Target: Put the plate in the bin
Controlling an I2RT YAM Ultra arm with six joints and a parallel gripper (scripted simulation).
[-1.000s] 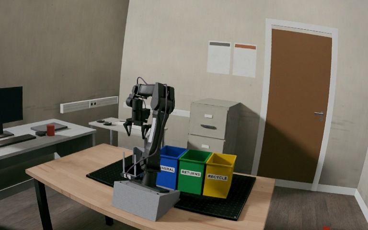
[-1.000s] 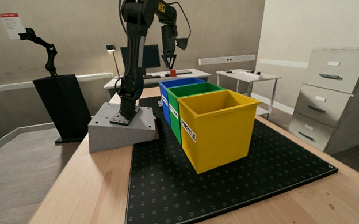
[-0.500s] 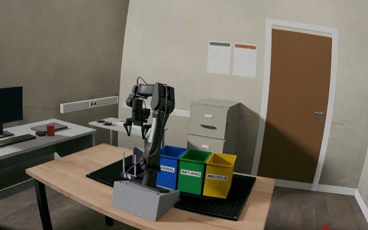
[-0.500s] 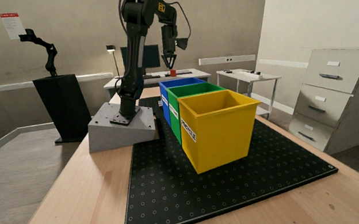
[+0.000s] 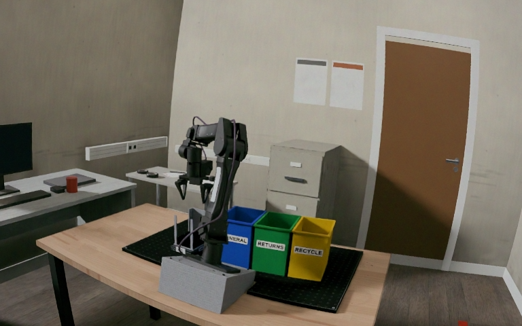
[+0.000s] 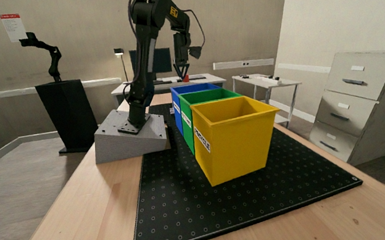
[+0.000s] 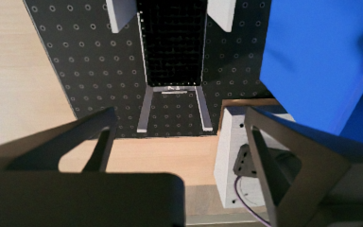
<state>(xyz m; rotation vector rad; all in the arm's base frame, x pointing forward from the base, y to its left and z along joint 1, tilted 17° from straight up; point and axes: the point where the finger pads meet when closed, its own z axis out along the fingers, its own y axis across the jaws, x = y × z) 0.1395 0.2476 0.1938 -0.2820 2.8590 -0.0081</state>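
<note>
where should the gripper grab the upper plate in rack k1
From straight above, pinching its two long edges. The plate lies flat between the rack's posts, and the open gripper hangs high over it.

Green bin label: RETURNS. Yellow bin: RECYCLE. Blue bin: partly hidden, "…ENERAL".
</note>
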